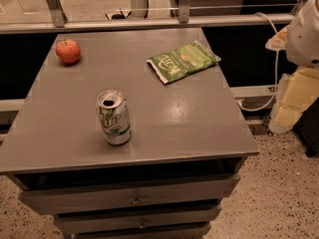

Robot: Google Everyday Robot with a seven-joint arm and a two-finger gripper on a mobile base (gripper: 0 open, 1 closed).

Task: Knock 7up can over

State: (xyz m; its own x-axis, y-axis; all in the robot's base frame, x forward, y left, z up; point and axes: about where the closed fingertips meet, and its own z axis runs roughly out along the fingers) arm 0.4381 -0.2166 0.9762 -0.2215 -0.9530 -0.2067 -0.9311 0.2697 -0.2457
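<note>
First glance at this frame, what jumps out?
The 7up can stands upright, top opened, near the front left of the grey table. A red apple sits at the far left corner, and a green chip bag lies flat toward the far right. The white gripper shows at the upper right edge, well apart from the can.

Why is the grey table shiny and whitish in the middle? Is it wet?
Camera view: probably not wet; that pale patch looks like glare from a lamp on the grey table top, right of the upright white-and-green aluminium 7up can; the scene is dim; the gripper is in view, a white rounded robot part at the right edge.
</note>
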